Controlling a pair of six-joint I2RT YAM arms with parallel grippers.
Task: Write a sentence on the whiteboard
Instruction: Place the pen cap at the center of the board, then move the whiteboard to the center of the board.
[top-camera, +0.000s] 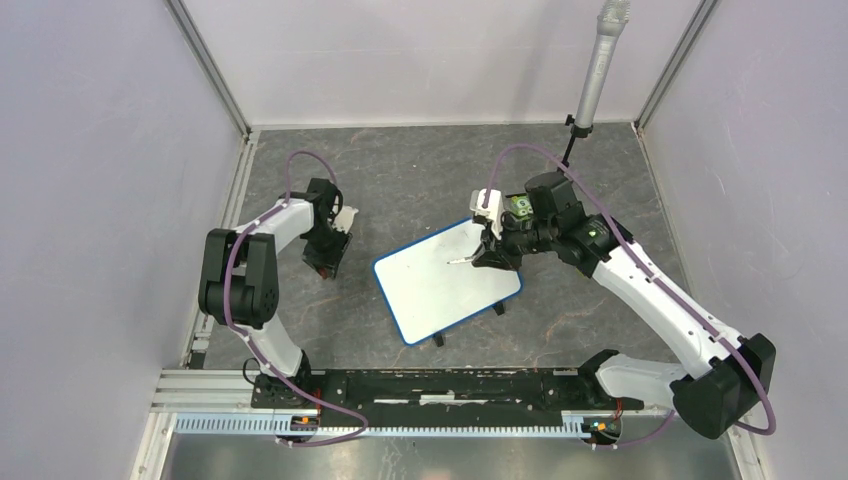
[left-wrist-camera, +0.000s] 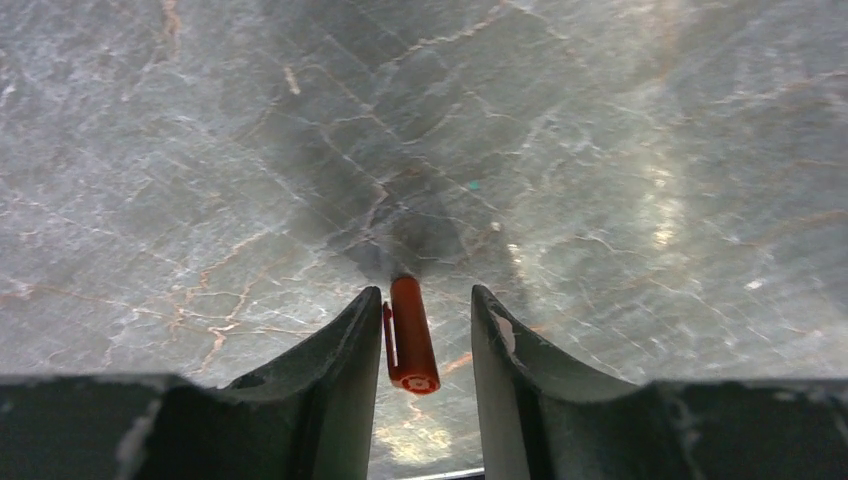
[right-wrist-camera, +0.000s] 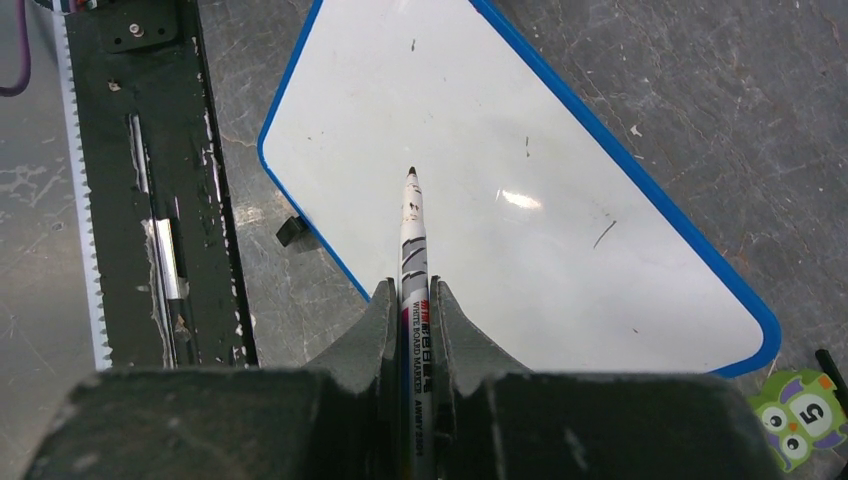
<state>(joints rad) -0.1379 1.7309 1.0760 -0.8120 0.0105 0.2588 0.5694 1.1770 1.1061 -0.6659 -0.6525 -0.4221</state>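
left arm folded with elbow up, left gripper (left-wrist-camera: 426, 300) aimed down at the table (left-wrist-camera: 200, 150), jaws parted, a red cap (left-wrist-camera: 412, 335) lying between them. right arm reaches forward, right gripper (right-wrist-camera: 411, 285) clamped on a marker (right-wrist-camera: 411, 230), tip over the whiteboard (right-wrist-camera: 520, 120) just ahead.

A grey marbled stone tabletop (top-camera: 400, 180) sits inside plain white enclosure walls (top-camera: 100, 150). At its far edge a grey ribbed rod (top-camera: 598, 70) rises from a thin black stand (top-camera: 572, 140). A scuffed black rail (top-camera: 450, 388) runs along the near edge. A small orange-red plastic cap (left-wrist-camera: 412, 335) lies on the tabletop. A green owl sticker (right-wrist-camera: 800, 418) bears a 5.
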